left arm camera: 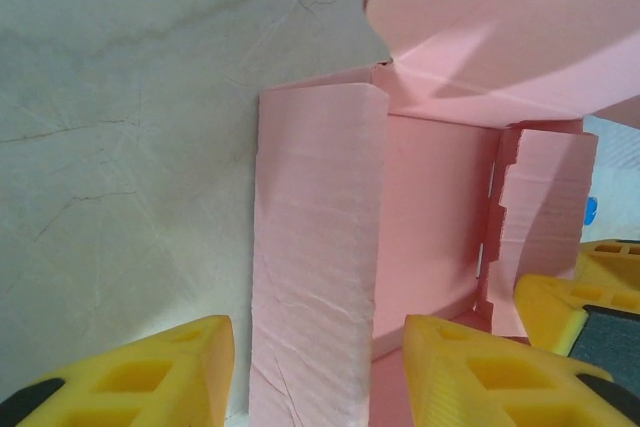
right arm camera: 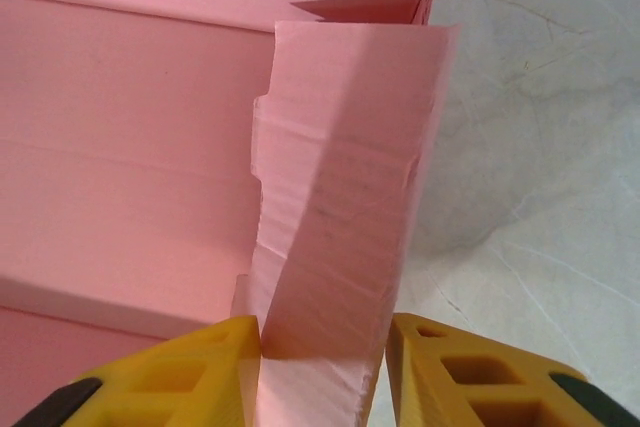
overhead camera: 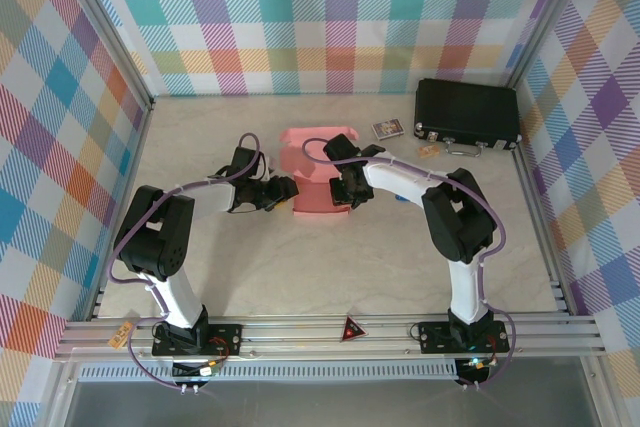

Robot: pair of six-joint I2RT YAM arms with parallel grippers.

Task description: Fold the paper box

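Seen from above, a salmon-pink paper box [overhead camera: 318, 152] lies partly folded on a pale marbled table [overhead camera: 300, 267], just ahead of the two arms and between them; the left gripper [overhead camera: 287, 190] meets its left side and the right gripper [overhead camera: 347, 190] its right side.

In the left wrist view, one long side wall of the box stands upright between the yellow fingers [left arm camera: 150, 377]; the jaws are wide, with a sliver of space on either side of the wall, so nothing is pinched. A rounded lid flap hangs across the top right corner; at the far right edge, the tip of a yellow finger of the other gripper shows beside the opposite wall.

In the right wrist view, the fingers [right arm camera: 470, 367] press on both faces of a raised, creased wall – the card fills the gap between them; the box floor lies to the left, bare table to the right.

A black case [overhead camera: 467, 114] sits well apart at the far right.
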